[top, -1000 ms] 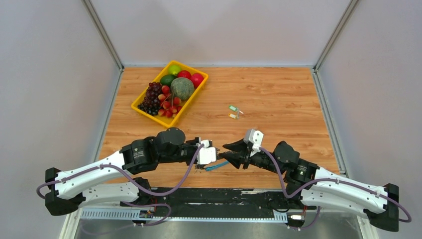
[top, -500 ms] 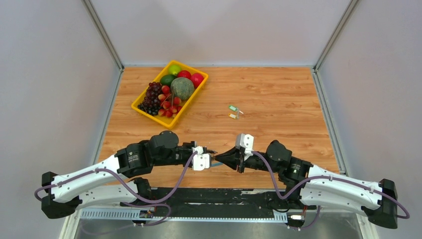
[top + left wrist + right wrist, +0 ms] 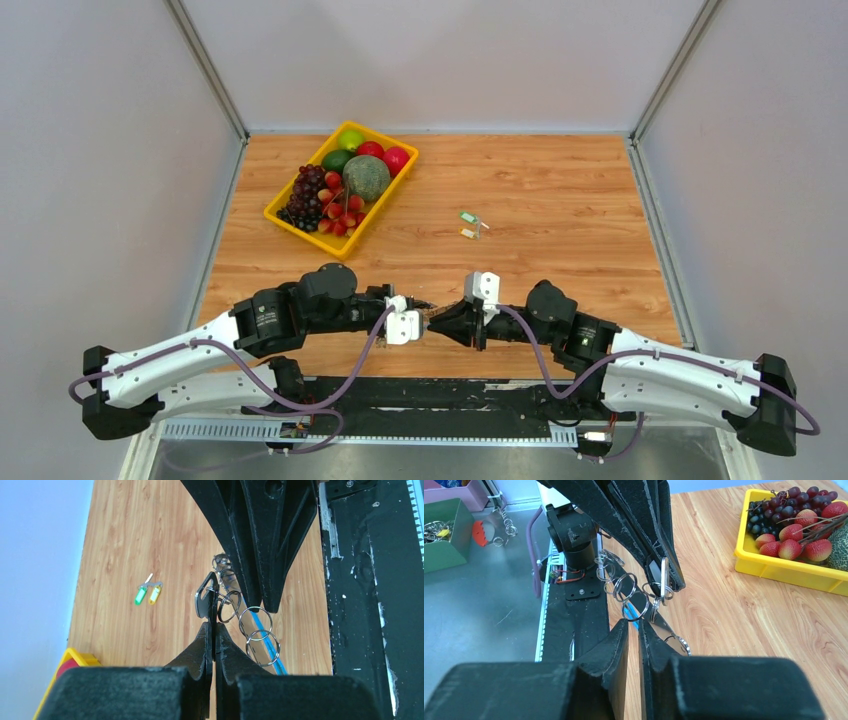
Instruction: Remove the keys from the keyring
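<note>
Only in wrist views: left tool (image 3: 212, 625) clamped on black key (image 3: 204, 602); right tool (image 3: 634, 623) narrowly parted at keyring (image 3: 629, 600), grip unclear. 2 keys (image 3: 470, 226) lying right of tray (image 3: 300, 231).

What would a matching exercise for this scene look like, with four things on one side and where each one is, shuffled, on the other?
Things:
1. green key
2. yellow tray
3. black key
4. chain of rings

Places:
A. far left of the table, holding fruit
B. pinched in the left hand
C. loose on bare wood beside the yellow key
D. linked in a row next to the left hand's tips

Pairs: 1-C, 2-A, 3-B, 4-D
</note>
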`<action>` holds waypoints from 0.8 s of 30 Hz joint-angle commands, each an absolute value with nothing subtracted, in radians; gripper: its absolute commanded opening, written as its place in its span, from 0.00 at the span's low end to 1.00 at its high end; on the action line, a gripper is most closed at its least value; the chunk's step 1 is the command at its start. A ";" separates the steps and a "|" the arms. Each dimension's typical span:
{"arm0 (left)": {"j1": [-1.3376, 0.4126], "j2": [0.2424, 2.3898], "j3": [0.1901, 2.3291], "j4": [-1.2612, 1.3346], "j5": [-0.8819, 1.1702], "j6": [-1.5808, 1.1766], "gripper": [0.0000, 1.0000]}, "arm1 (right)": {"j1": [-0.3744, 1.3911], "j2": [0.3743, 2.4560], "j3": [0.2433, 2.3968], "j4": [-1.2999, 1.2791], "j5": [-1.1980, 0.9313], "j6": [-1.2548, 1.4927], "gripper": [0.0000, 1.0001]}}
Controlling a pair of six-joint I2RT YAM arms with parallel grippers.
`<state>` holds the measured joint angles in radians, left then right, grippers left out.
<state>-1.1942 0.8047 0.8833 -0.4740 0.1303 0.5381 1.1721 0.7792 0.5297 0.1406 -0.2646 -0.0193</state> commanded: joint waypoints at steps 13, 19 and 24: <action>-1.190 0.771 0.880 -0.397 0.176 0.571 0.00 | 1.172 0.636 0.532 0.184 -0.155 -0.016 0.31; -1.190 0.766 0.878 -0.394 0.180 0.570 0.00 | 1.172 0.693 0.558 0.185 -0.175 -0.019 0.31; -1.190 0.763 0.877 -0.394 0.182 0.568 0.00 | 1.173 0.734 0.578 0.193 -0.194 -0.017 0.31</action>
<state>-1.1942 0.7822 0.8772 -0.4671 0.1570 0.5560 1.1728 0.7208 0.5301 0.1547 -0.1780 -0.0170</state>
